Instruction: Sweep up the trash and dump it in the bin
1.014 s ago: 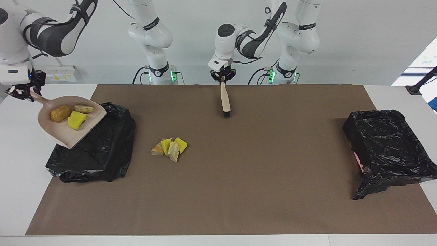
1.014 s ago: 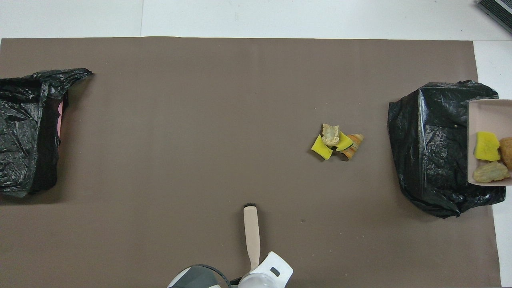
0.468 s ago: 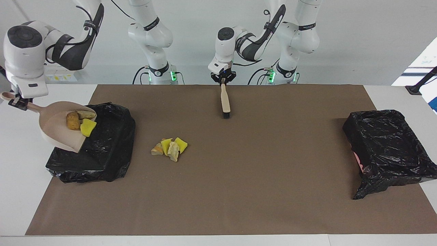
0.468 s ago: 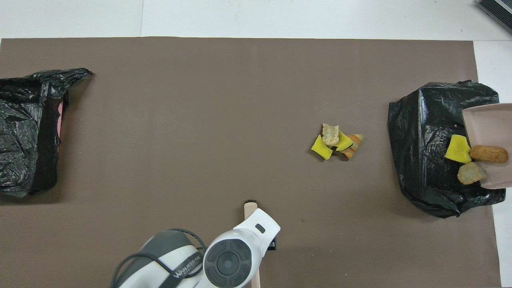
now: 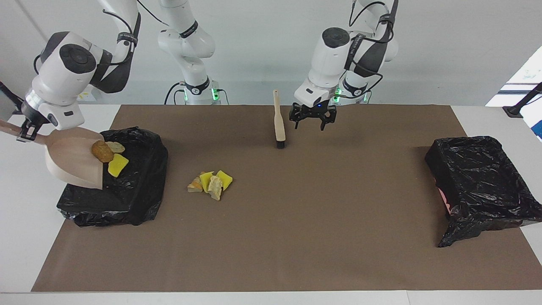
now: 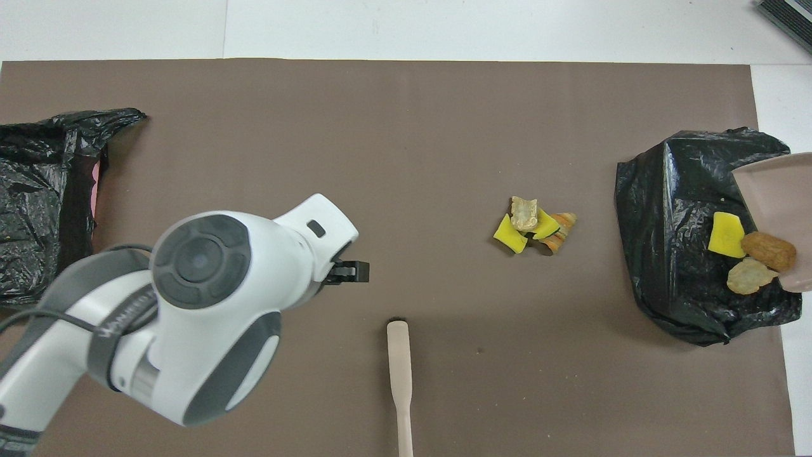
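My left gripper (image 5: 312,120) hangs at upper centre of the facing view, fingers spread and pointing down, holding nothing. My right gripper (image 5: 26,132) sits at the left edge, wrist tilted, clamped on the dustpan handle (image 5: 10,128).

Bright, even, sharp lighting with soft, faint shadows.

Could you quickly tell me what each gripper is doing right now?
Left gripper: open, empty, beside the brush.
Right gripper: shut on the dustpan handle.
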